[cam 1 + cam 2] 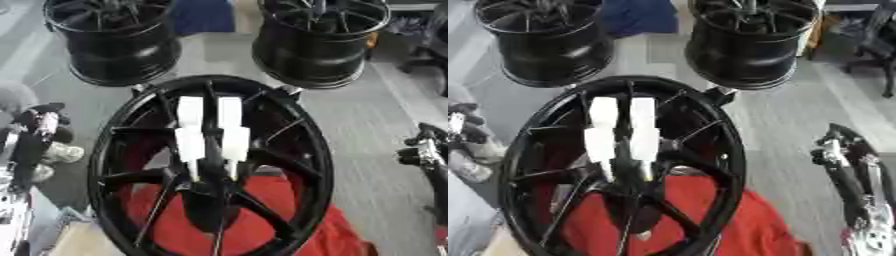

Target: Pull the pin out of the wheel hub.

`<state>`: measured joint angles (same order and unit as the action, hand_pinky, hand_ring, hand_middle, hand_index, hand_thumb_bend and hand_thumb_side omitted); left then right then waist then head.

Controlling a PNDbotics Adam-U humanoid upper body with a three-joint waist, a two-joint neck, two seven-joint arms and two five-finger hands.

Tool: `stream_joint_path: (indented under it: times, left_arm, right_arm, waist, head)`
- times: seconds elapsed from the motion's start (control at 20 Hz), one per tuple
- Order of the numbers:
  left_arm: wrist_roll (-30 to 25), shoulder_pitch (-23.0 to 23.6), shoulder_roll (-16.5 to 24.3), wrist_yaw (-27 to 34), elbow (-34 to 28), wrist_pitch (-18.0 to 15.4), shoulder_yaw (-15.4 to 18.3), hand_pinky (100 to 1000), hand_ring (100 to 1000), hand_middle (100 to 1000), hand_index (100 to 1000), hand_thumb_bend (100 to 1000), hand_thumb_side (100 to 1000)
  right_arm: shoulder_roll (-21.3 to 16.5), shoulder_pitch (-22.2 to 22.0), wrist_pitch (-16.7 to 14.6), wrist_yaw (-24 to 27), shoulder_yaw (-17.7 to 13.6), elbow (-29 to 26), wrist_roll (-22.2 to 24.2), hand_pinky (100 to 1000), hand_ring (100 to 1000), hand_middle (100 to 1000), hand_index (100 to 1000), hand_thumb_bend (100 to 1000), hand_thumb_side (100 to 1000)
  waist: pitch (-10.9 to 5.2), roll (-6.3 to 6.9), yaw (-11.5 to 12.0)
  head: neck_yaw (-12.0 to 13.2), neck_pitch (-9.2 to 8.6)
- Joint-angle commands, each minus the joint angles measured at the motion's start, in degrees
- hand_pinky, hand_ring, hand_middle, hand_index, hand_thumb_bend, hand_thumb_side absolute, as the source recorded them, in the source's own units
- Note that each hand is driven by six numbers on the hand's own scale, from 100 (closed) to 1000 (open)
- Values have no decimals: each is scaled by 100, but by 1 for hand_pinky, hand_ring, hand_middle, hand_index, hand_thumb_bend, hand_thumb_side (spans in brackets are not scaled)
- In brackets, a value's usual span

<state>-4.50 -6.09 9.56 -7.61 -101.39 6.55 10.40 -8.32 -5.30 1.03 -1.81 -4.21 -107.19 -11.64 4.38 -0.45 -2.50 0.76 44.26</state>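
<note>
A large black spoked wheel hub lies tilted in front of me, over a red cloth. Out of its middle stand two white stepped pin pieces, side by side: one on the left and one on the right. Their narrow lower ends go into the dark centre of the spokes. My left hand shows at the left edge, well apart from the wheel. My right hand is at the right edge, also clear of the rim. Neither hand touches the pin pieces.
Two more black wheels stand at the back, one at the left and one at the right. The red cloth spreads under the front wheel. Grey floor lies to the right of the rim.
</note>
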Motion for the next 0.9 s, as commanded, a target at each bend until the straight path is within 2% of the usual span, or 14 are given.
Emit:
stream_joint_path:
  times: [0.05, 0.3, 0.45, 0.65, 0.8, 0.85, 0.9]
  left_arm:
    - [-48, -86, 166, 20, -160, -40, -23, 552, 495, 536, 748, 100, 658]
    - [-130, -119, 307, 83, -250, -103, -88, 551, 498, 539, 751, 100, 641]
    - [-263, -168, 551, 167, -352, -186, -200, 553, 512, 554, 764, 100, 615]
    - [-784, -304, 1385, 261, -623, -504, -573, 574, 538, 588, 795, 100, 543]
    - [-1267, -485, 2321, 289, -912, -871, -965, 598, 559, 614, 813, 100, 467]
    - [-1418, -576, 2626, 271, -1007, -999, -1099, 609, 569, 622, 820, 100, 518]
    - [-1569, -683, 2931, 248, -1097, -1128, -1237, 616, 576, 635, 822, 100, 409]
  right_arm:
    - [-35, 50, -10, -14, -12, -69, 11, 583, 572, 571, 805, 100, 569]
    - [-40, 50, -13, -17, -10, -72, 14, 582, 572, 571, 805, 100, 569]
    - [-47, 53, -9, -15, -7, -71, 23, 583, 572, 571, 806, 100, 569]
    - [-69, 62, -3, -22, 6, -66, 45, 583, 572, 572, 806, 100, 570]
    - [-95, 66, 0, -32, 13, -63, 63, 582, 572, 571, 806, 100, 568]
    - [-106, 61, 2, -35, 14, -61, 62, 583, 572, 571, 806, 100, 560]
    - [-119, 54, 5, -37, 22, -58, 69, 583, 572, 572, 806, 100, 569]
  waist:
    - [-57, 8, -5]
    - [-58, 15, -20]
    - [-57, 22, -38]
    - [-70, 42, -76]
    - [-82, 68, -124]
    - [-89, 79, -128]
    - [-101, 93, -134]
  head:
    - [2, -14]
    - [-9, -14]
    - [-3, -14]
    - [12, -14]
    - [17, -14]
    - [23, -14]
    - [42, -14]
